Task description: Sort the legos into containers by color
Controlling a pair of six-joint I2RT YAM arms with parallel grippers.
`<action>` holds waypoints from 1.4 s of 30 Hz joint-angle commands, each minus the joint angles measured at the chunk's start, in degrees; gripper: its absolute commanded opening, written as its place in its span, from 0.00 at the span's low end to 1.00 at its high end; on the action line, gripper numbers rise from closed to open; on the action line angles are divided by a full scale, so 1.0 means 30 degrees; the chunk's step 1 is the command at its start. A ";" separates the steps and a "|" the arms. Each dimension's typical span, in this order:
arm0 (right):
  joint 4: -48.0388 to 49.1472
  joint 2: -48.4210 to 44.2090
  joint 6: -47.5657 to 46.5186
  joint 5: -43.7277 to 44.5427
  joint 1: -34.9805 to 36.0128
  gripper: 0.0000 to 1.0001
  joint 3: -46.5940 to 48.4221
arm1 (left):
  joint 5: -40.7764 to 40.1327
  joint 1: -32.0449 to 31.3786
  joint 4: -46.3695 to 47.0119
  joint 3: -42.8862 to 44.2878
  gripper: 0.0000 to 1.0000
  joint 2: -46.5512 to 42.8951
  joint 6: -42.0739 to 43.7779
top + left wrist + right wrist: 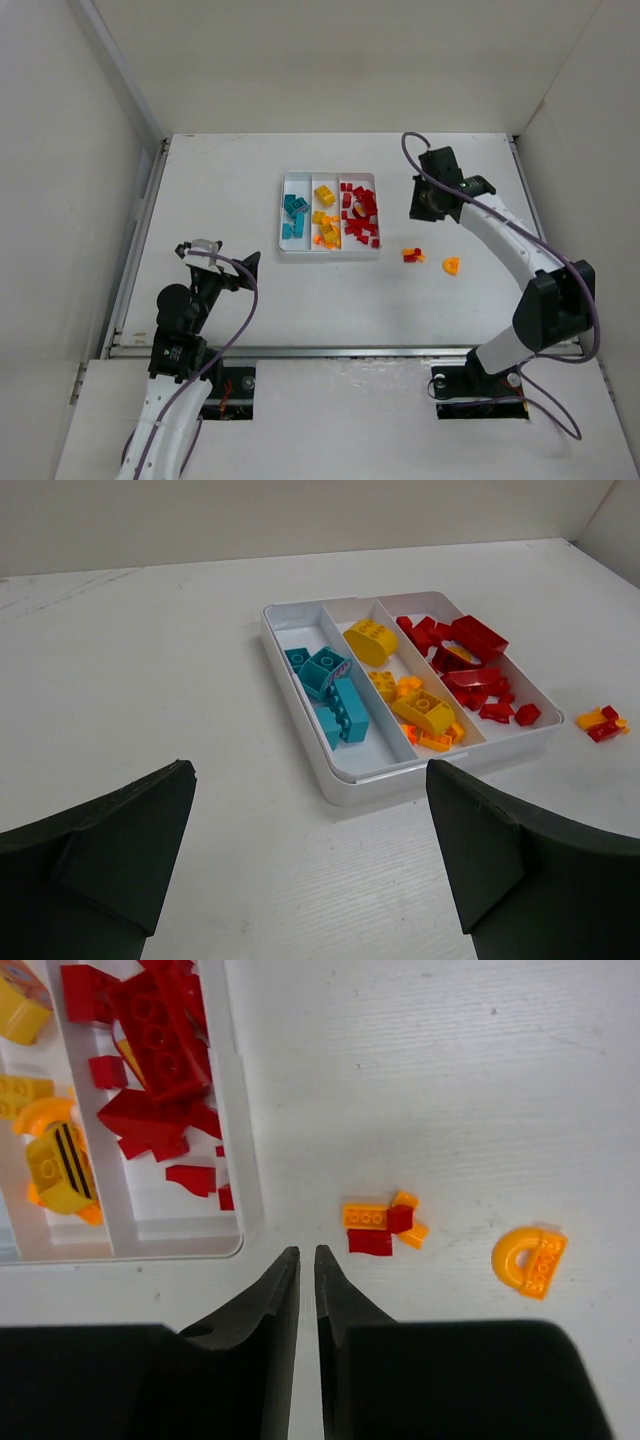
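Right jaws: closed to a thin slit, empty, above bare table (450, 1080) beside the tray (245, 1210) corner.
Left jaws: spread wide, empty, well apart from the tray.
Loose legos: red-orange clump (383, 1228) and orange arch (530, 1262) on the table, right of the tray.
Tray: teal, yellow-orange and red bricks, mostly one colour per compartment.
Advice: open, centre over the clump, grip low; its mixed colours probably need splitting before sorting.

Our left arm (172, 345): folded close above its base, forearm angled forward. Left gripper (310, 880): fingers spread wide, empty.

Our right arm (520, 250): elbow bent, stretched far forward. Right gripper (307, 1255): pointing down, fingers closed almost tip to tip, empty.
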 commanded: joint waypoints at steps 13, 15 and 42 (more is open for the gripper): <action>-0.0296 0.1240 -0.1659 0.0081 -0.5113 0.37 -0.3913 | -0.0333 0.0030 0.0833 -0.0027 0.99 -0.0122 -0.0127; 0.0083 0.1416 -0.1661 -0.0100 -0.5113 0.37 -0.4468 | -0.0333 0.0030 0.0833 -0.0027 0.99 -0.0122 -0.0127; -0.0296 0.3908 -0.1807 -0.0069 -0.5668 0.40 -0.3945 | -0.0508 0.0030 0.0833 -0.0027 0.99 -0.0472 -0.0127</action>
